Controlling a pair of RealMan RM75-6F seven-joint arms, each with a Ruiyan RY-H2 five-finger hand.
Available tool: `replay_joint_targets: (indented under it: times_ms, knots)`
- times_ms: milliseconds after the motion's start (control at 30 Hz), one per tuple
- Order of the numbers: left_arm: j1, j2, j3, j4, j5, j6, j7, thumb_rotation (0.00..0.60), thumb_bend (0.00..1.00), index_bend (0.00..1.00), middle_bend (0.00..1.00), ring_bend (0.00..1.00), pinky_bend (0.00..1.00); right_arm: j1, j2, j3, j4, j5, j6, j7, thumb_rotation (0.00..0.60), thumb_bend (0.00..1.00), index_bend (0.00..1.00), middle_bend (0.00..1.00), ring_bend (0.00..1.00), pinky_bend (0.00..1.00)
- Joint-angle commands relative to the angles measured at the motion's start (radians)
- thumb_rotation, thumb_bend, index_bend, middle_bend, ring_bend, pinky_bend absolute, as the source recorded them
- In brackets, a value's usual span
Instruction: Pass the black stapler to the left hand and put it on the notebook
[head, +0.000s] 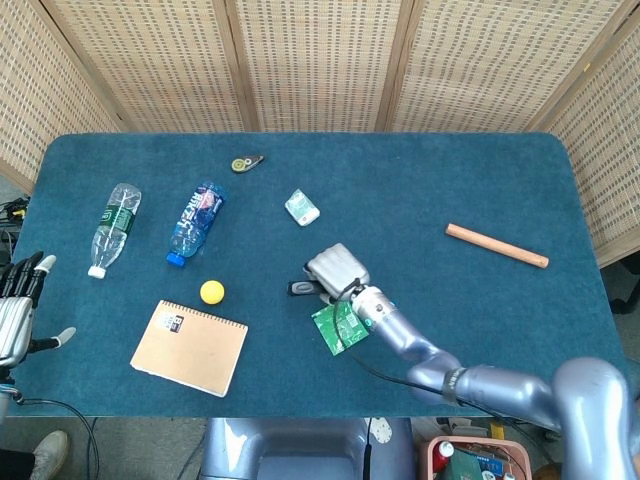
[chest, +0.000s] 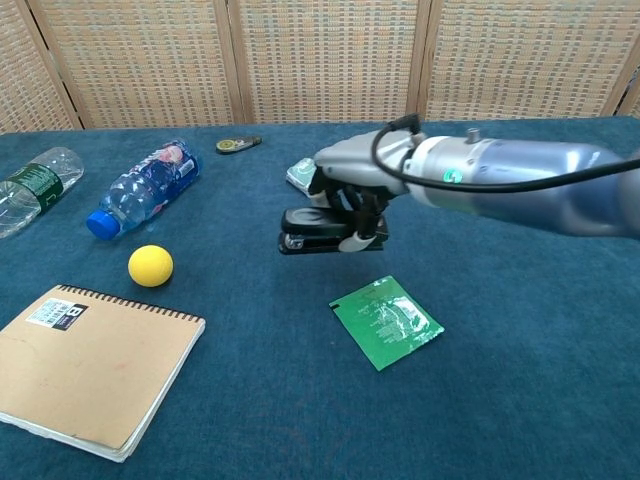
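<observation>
My right hand grips the black stapler and carries it lifted above the table's middle, just left of a green packet. The tan spiral notebook lies flat at the front left. At the far left table edge my left hand is open with its fingers spread, away from the notebook; the chest view does not show it.
A yellow ball sits just behind the notebook. Two plastic bottles lie at the back left. A small white pack, a dark tape measure and a wooden stick lie farther back and right.
</observation>
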Motion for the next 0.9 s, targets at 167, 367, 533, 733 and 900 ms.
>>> replay_joint_targets:
  times_ms: [167, 367, 533, 733, 900]
  knots:
    - [0.0, 0.01, -0.001, -0.002, -0.004, -0.002, -0.016, 0.6, 0.05, 0.0, 0.0, 0.0, 0.0, 0.118, -0.136, -0.019, 0.1, 0.172, 0.056, -0.158, 0.6, 0.37, 0.61, 0.63, 0.52, 0.64]
    - [-0.002, 0.014, -0.001, 0.001, -0.006, -0.006, -0.025, 0.6, 0.05, 0.0, 0.0, 0.0, 0.0, 0.135, -0.126, -0.022, 0.071, 0.245, 0.054, -0.159, 0.6, 0.01, 0.08, 0.1, 0.07, 0.34]
    - [-0.004, 0.011, 0.0, 0.004, -0.008, -0.009, -0.023, 0.6, 0.05, 0.0, 0.0, 0.0, 0.0, 0.126, -0.092, 0.003, 0.001, 0.251, 0.099, -0.114, 0.6, 0.0, 0.0, 0.0, 0.0, 0.21]
    - [-0.003, 0.006, 0.001, -0.001, 0.014, 0.014, -0.017, 0.6, 0.05, 0.0, 0.0, 0.0, 0.0, 0.029, 0.077, -0.01, -0.185, 0.12, 0.215, -0.031, 0.6, 0.0, 0.0, 0.0, 0.0, 0.19]
    - [-0.016, 0.024, 0.011, -0.029, 0.048, 0.002, -0.027, 0.6, 0.05, 0.0, 0.0, 0.0, 0.0, -0.15, 0.215, -0.104, -0.177, -0.238, 0.381, 0.263, 0.6, 0.0, 0.0, 0.0, 0.0, 0.19]
